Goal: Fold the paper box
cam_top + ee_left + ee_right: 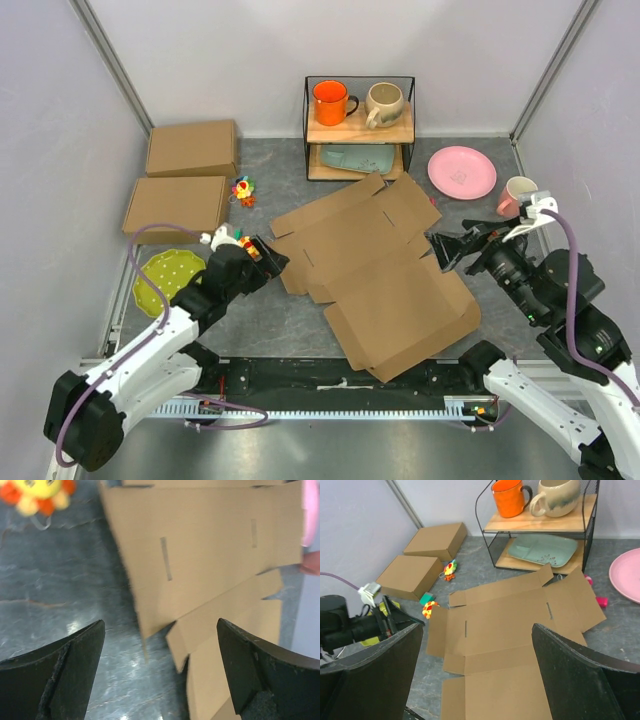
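Note:
The paper box is a flat brown die-cut cardboard sheet with flaps and slits, lying unfolded and skewed mid-table. My left gripper is open at the sheet's left edge. In the left wrist view the gripper holds nothing, and the sheet begins just ahead of its fingers. My right gripper is open at the sheet's right edge, pointing left. In the right wrist view the gripper hovers above the sheet with nothing between its fingers.
Two closed cardboard boxes lie at the back left. A small toy sits beside them. A wire rack holds an orange mug and a beige mug. A pink plate, a pink mug and a green dotted plate are nearby.

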`<act>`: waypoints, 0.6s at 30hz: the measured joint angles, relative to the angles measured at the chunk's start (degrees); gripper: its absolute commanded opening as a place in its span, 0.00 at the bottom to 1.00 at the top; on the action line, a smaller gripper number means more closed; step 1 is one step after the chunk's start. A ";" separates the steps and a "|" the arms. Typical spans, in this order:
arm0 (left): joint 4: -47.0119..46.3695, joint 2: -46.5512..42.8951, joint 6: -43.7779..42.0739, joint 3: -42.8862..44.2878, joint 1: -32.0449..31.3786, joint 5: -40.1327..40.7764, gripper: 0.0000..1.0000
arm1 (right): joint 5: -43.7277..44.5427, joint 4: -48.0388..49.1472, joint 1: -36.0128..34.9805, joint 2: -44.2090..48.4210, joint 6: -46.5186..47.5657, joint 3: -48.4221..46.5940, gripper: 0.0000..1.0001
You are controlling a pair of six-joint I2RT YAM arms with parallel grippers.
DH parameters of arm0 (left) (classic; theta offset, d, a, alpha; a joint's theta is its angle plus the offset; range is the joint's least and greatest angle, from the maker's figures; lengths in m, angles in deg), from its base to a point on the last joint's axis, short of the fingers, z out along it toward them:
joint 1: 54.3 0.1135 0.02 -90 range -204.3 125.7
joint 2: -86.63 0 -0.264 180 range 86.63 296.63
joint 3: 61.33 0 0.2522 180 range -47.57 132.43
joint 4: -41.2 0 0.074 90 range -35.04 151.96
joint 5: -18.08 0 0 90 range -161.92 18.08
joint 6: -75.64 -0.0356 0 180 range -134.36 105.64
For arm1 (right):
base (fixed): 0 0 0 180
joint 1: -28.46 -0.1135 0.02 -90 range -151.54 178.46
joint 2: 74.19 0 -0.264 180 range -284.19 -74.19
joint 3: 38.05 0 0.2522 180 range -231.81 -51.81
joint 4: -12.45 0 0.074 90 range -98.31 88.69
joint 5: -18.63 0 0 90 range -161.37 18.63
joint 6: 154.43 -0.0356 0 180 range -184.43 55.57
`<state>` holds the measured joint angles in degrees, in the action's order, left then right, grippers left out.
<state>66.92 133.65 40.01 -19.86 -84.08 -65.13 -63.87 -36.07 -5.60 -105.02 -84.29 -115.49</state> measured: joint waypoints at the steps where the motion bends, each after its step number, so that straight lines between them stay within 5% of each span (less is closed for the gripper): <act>1: -0.55 0.50 1.22 -1.92 -0.04 0.35 0.99 | -0.31 0.61 0.00 -0.26 -0.26 0.50 0.98; 6: -4.96 7.96 4.74 -3.74 -0.48 0.42 0.98 | -2.08 2.67 0.00 -2.25 -2.01 2.51 0.98; 18: -14.43 24.35 2.01 0.17 -0.90 -4.07 0.54 | -2.95 4.20 0.00 -3.26 -3.10 3.30 0.98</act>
<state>52.50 158.00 42.02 -19.69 -84.98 -69.20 -66.82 -31.87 -5.60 -108.27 -87.39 -112.19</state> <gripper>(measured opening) 0.615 0.982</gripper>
